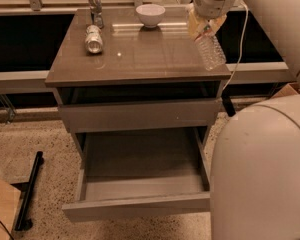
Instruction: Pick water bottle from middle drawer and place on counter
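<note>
Top R, above the rear-right part of counter: gripper, clamped on upper end of water bottle. Yellowish pads pressed vs. bottle's neck area; cap hidden behind them.

Bottle pos.: by counter's R edge, approx. halfway front-to-back. Can't tell whether base touches slab or hangs just clear of it. Long axis steep but tilted: top end up & slightly L into the claw, base down & to the R, toward the front-right corner. Clear crinkly body, counter edge visible through it.

Lower down: middle drawer pulled out & open, lighter grey floor in view. Above it, upper drawer front, w/ dark gap betw. it & the slab.

On counter, well apart from bottle:
- silver can on its side at L, long axis approx. front-to-back
- tall clear glass-like obj. upright, just behind can
- white bowl at rear centre

White cable down R side, from arm area past counter edge. Black bar flat on speckled floor, L of cabinet.
</note>
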You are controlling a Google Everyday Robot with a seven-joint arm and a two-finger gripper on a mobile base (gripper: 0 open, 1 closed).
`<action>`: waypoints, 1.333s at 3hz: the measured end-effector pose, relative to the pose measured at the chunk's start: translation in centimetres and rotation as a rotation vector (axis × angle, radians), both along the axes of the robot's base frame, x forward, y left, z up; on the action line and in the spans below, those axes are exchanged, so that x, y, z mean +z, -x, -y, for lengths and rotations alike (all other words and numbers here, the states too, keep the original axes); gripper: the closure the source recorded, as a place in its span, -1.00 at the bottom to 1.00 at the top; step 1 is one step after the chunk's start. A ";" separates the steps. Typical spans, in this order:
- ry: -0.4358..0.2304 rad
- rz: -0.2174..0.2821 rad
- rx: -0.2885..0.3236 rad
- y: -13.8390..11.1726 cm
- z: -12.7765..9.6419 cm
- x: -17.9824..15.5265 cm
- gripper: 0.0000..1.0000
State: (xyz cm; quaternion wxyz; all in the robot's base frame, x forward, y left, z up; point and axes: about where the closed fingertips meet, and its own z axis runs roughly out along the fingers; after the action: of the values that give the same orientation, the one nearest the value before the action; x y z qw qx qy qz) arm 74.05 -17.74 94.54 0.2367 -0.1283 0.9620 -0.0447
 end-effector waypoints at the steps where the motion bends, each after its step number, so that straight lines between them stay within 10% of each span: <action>1: -0.054 0.064 0.056 -3.1 -2.9 -0.1 1.00; 4: -0.126 -0.061 0.286 -7.3 -13.9 -7.3 -0.46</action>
State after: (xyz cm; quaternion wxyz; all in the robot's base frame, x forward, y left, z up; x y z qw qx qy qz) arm 81.31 -3.83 87.20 0.2188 -0.2501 0.9416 0.0540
